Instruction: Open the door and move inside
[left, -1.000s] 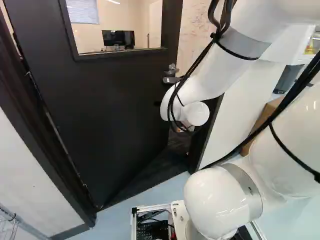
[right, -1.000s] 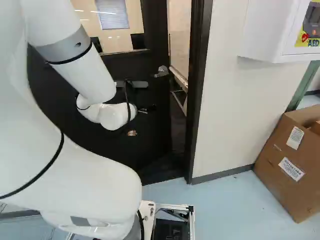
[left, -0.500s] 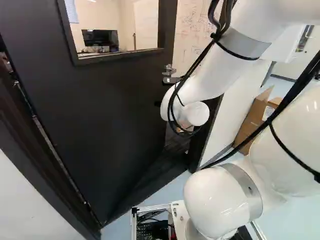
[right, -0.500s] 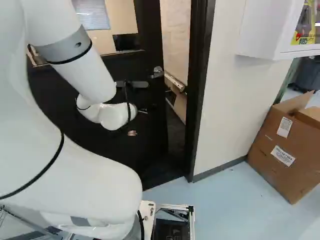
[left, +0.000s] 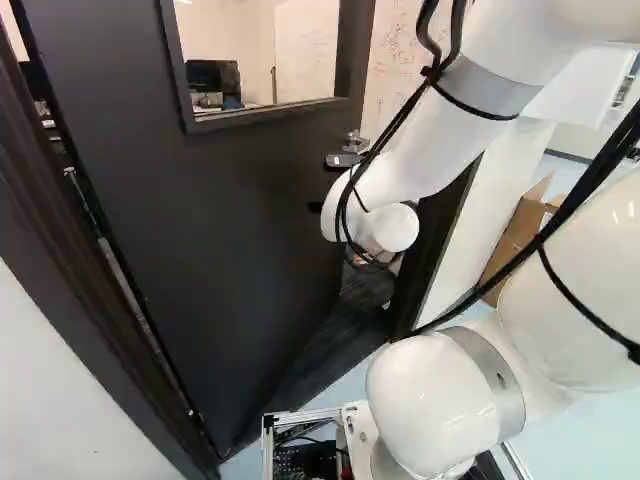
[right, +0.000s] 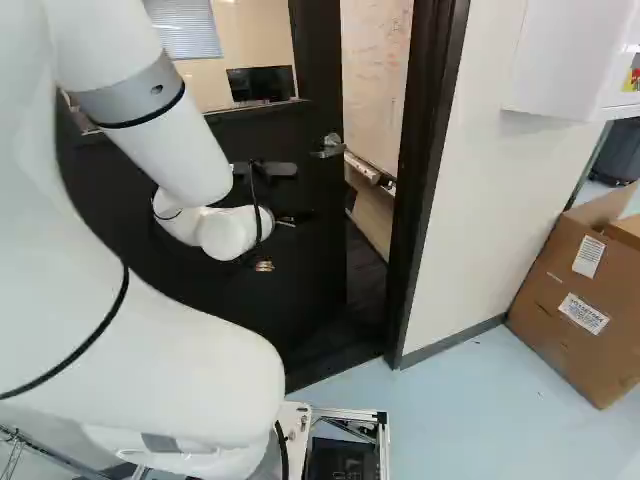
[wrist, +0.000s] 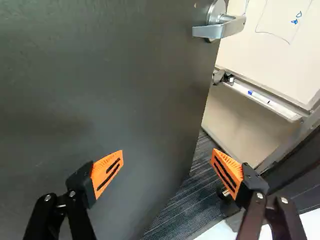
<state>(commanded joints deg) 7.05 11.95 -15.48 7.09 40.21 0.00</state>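
Observation:
The black door (left: 220, 250) stands partly open, swung away from me, with a gap between its free edge and the dark frame (right: 412, 200). Its silver lever handle (wrist: 217, 25) is ahead of the gripper, untouched, and also shows in the right base view. In the right base view the gripper (right: 290, 219) is mostly hidden behind the white wrist, low in front of the door. In the wrist view the gripper (wrist: 167, 167) is open, nothing between its fingers. One finger is over the door face, the other over the gap. I cannot tell whether anything touches the door.
Beyond the gap lie dark flooring (wrist: 187, 210) and a whiteboard with a tray (wrist: 265, 100). Right of the frame are a white wall (right: 480, 200), a wall cabinet (right: 560, 60) and a cardboard box (right: 575, 310). The frame's hinge side (left: 75, 290) stands close at the left.
The base has moved, turning first one way, then back, so the scene shifts left, then right. The gap between door and frame has widened. The arm holds its pose.

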